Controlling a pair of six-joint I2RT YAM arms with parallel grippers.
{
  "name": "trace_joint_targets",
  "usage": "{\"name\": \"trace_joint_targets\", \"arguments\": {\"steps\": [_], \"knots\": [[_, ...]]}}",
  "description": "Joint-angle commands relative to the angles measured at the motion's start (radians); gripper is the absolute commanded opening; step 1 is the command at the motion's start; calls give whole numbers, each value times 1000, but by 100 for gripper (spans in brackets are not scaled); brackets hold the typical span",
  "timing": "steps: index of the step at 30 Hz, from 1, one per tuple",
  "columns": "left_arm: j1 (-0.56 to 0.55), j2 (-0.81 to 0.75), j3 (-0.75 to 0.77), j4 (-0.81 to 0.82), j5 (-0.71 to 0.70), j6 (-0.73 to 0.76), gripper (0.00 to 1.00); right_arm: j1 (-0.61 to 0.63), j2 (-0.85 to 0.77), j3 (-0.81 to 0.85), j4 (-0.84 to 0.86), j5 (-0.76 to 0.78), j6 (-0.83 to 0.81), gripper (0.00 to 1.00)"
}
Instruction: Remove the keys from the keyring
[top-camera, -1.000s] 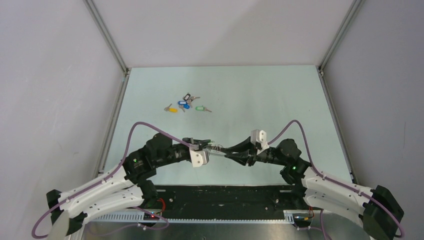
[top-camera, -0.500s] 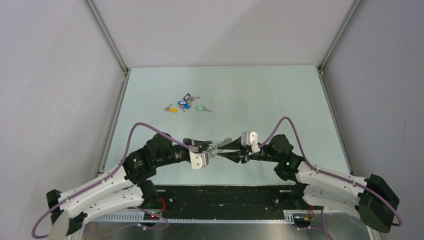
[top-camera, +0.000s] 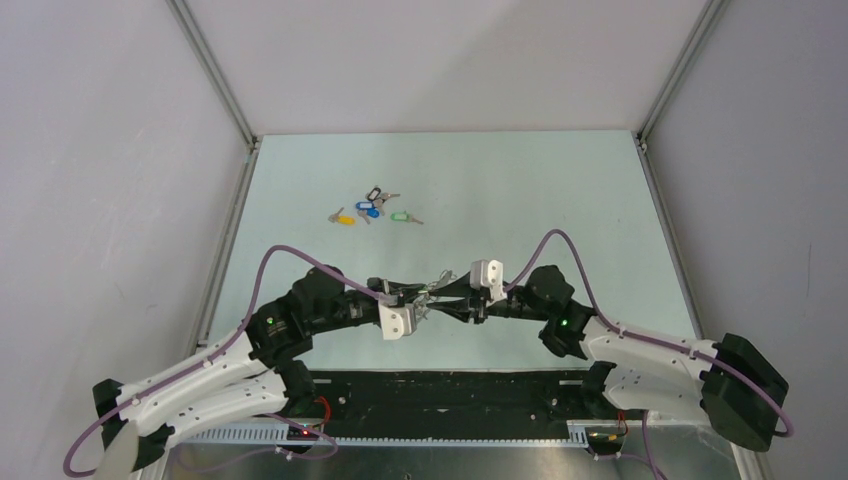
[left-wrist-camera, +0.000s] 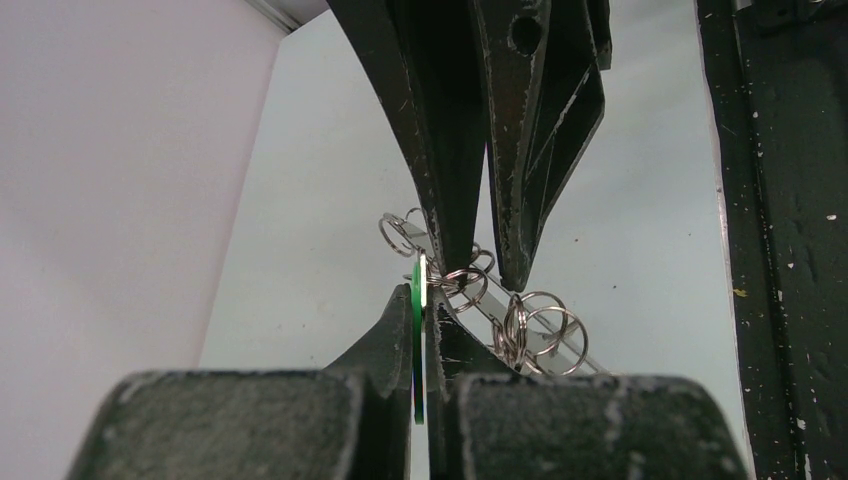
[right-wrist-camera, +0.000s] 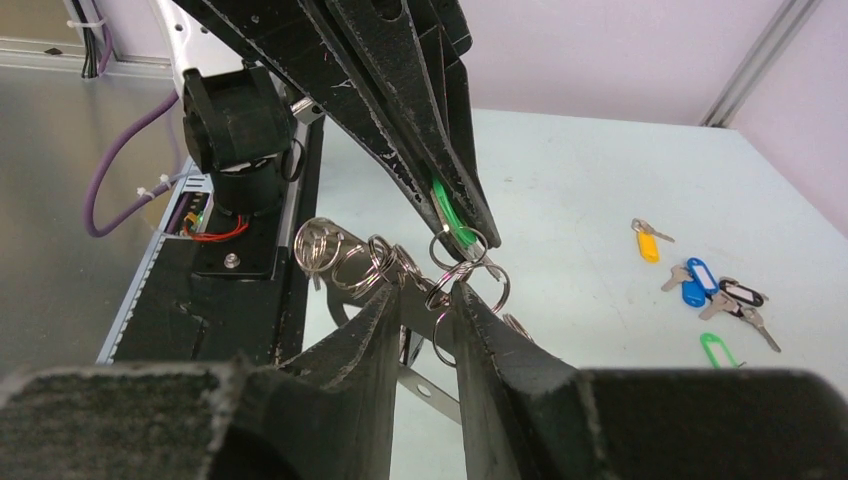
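And the right arm comes edging in from the right! A second ago its right gripper (right-wrist-camera: 428, 290) was already close to the bunch; half a second ago it was a little closer; now it is nose to nose with the left gripper (left-wrist-camera: 421, 300), above the near middle of the desk (top-camera: 520, 200). The left arm has not budged through any of this.

The left gripper is clamped flat on a thin green tag (left-wrist-camera: 417, 330), fingers pressed tight either side of it, and from that tag hangs the keyring (left-wrist-camera: 530, 322), a tangle of silvery split rings held up off the desk. The right gripper's fingers stand only a narrow slot apart, and one ring loop sits right in that slot. Whether they are biting on it yet, I cannot tell. A flat silvery strip (right-wrist-camera: 428, 388) runs beneath the rings; the keys themselves are hard to pick out in the bunch.

So the gap is closed, and that looks like the set-up for the real work: one side anchors while the other takes a ring to work something off. Nothing looks freed in this attempt. Further back on the desk lie tagged keys (top-camera: 372, 210), well apart from the action
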Motion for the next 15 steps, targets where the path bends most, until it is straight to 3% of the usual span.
{"name": "trace_joint_targets", "arguments": {"steps": [1,6,11,15], "knots": [[-4,-10,4,61,21,8,0,14,32,41,70,14,-12,29],[-4,-13,4,62,21,5,0,22,54,41,95,32,-11,22],[-4,-18,3,62,8,4,0,26,30,40,55,63,-18,0],[-4,-20,3,62,3,7,0,33,-22,36,-12,68,-54,0]]}}
